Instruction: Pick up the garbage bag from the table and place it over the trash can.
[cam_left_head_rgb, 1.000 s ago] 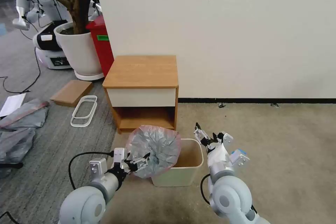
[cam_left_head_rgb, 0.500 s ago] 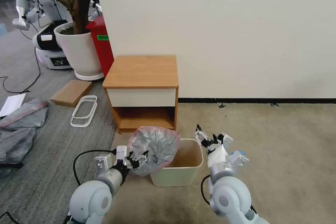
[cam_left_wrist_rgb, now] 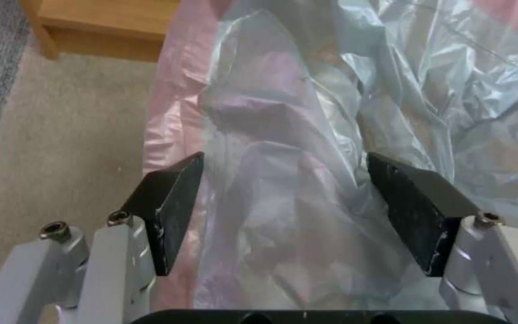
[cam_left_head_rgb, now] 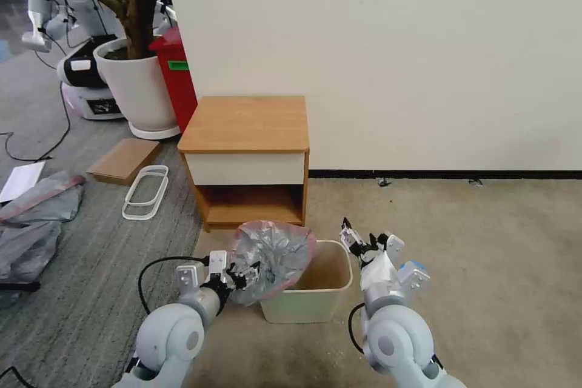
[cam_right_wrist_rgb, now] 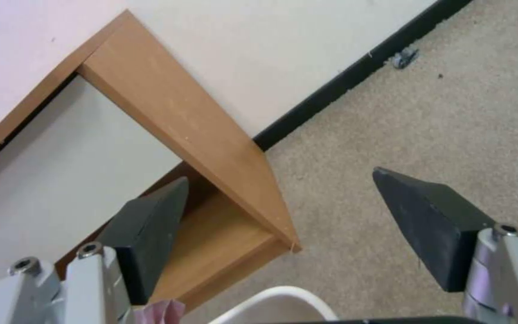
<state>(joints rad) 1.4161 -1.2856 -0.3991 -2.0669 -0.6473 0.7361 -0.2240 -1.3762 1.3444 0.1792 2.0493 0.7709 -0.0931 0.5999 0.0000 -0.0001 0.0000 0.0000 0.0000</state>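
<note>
Looking down, head view: the garbage bag (cam_left_head_rgb: 273, 257) sits at lower centre, bunched over the left rim of the trash can (cam_left_head_rgb: 315, 303), its pink edge uppermost.
Left pincer (cam_left_head_rgb: 253, 271): lower left of centre, against the bag's side.
Right pincer (cam_left_head_rgb: 357, 242): just right of the can's far right corner, fingers apart, nothing between them.
Surface (cam_left_head_rgb: 245, 124): the wooden nightstand stands mid-frame behind the can, its top bare.
Left wrist view: the bag (cam_left_wrist_rgb: 307, 148) spreads across the frame; the left pincer (cam_left_wrist_rgb: 286, 180) has its dark pads spread wide with crinkled plastic lying between them, not pinched.
Right wrist view: the right pincer (cam_right_wrist_rgb: 283, 198) is spread; the nightstand (cam_right_wrist_rgb: 193, 121) lies at upper left, the can's rim (cam_right_wrist_rgb: 271, 299) at the bottom edge.
</note>
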